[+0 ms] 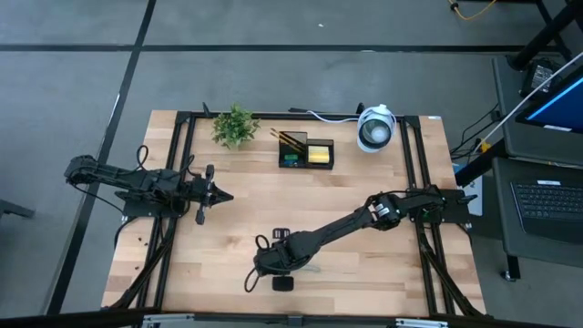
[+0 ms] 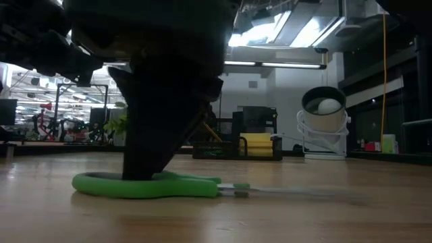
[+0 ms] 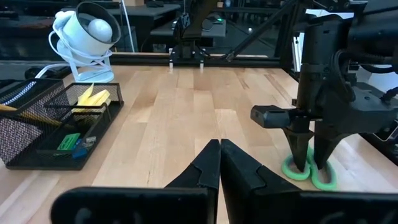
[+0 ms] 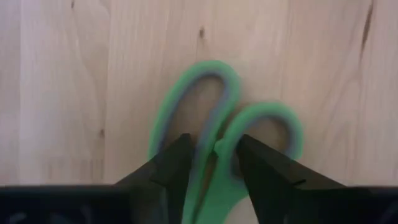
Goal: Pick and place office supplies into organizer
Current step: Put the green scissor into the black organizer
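Note:
The green-handled scissors (image 2: 169,185) lie flat on the table near its front edge, blades (image 2: 283,192) closed. My right gripper (image 4: 213,142) stands over the handles (image 3: 323,180), pointing down with its fingers apart. The black mesh organizer (image 1: 306,152) stands at the far middle and holds two pencils (image 1: 290,138), a yellow sticky-note pad (image 3: 93,99) and small green and blue pieces (image 3: 69,142). My left gripper (image 1: 223,195) waits shut at the table's left, clear of everything. My right gripper comes at the scissors from above, pointing down, with one fingertip (image 4: 180,152) in each handle loop. The two inner bars (image 4: 214,124) of the loops lie between the fingers. Whether the fingers touch the bars, I cannot tell. The scissors rest flat on the table.
A small green potted plant (image 1: 235,126) stands at the far left of the organizer. A round white-and-grey device (image 1: 375,128) with a cord stands to its right. Bare wood lies between the scissors and the organizer (image 3: 56,124).

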`<act>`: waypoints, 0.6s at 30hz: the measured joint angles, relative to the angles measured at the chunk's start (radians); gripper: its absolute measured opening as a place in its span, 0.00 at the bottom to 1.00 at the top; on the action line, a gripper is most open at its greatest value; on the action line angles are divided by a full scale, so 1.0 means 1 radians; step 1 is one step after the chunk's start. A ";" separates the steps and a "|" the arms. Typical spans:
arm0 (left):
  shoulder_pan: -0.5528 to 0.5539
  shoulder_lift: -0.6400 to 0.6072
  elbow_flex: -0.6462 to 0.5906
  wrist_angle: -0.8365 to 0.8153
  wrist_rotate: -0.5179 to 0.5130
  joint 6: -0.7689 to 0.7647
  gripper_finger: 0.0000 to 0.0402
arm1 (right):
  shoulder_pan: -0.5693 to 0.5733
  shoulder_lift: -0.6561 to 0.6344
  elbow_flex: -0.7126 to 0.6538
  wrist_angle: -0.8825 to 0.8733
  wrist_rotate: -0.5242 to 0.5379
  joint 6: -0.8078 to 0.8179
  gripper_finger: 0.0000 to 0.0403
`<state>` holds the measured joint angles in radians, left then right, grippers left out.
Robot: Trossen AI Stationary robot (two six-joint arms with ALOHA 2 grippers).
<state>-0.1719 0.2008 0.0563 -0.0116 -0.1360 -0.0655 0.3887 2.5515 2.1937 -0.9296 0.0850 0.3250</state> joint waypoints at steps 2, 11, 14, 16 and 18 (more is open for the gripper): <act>0.000 0.000 0.000 0.000 0.000 0.000 0.02 | -0.001 0.000 0.000 -0.006 -0.001 -0.032 0.30; 0.000 0.000 0.000 0.000 0.000 -0.004 0.01 | -0.001 -0.001 -0.002 -0.022 -0.001 -0.121 0.22; 0.000 0.000 0.000 0.000 0.000 -0.004 0.01 | -0.001 0.000 0.010 -0.036 -0.001 -0.121 0.26; 0.000 0.000 0.000 0.000 0.000 -0.004 0.01 | -0.003 0.002 0.022 -0.045 -0.002 -0.121 0.29; 0.000 0.000 0.000 0.000 0.000 -0.004 0.01 | -0.006 0.005 0.048 -0.062 -0.006 -0.121 0.29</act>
<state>-0.1719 0.2008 0.0563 -0.0116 -0.1360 -0.0692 0.3830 2.5566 2.2421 -0.9911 0.0794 0.2039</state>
